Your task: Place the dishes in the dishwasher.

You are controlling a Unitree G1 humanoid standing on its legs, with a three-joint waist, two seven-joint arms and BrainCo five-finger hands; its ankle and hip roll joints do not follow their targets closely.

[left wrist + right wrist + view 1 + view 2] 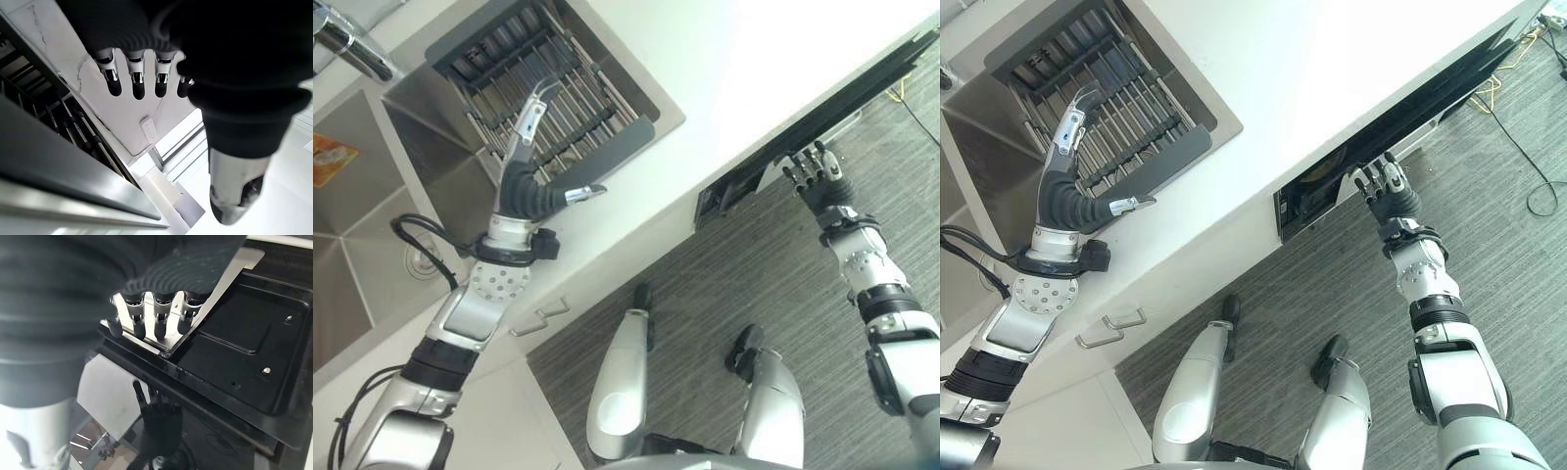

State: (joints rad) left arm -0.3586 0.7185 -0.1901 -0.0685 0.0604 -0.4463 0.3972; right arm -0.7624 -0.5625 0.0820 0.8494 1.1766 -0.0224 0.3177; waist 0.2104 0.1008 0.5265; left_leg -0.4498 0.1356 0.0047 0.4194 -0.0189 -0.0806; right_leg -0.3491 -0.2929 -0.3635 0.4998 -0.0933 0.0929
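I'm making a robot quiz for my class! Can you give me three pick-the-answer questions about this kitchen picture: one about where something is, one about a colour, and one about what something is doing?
1. Where is the left hand?
A. Over the rack in the sink
B. On the floor
C. On the tap

2. What colour is the counter?
A. Red
B. White
C. Green

3. How are the right hand's fingers?
A. Curled in a tight fist
B. Wrapped round a plate
C. Straight, at the top edge of the dishwasher door

Answers:
1. A: the left eye view shows the hand reaching over the dark slatted rack.
2. B: the top between sink and dishwasher is plain white.
3. C: the right wrist view shows straight fingers against the door's edge, holding nothing.
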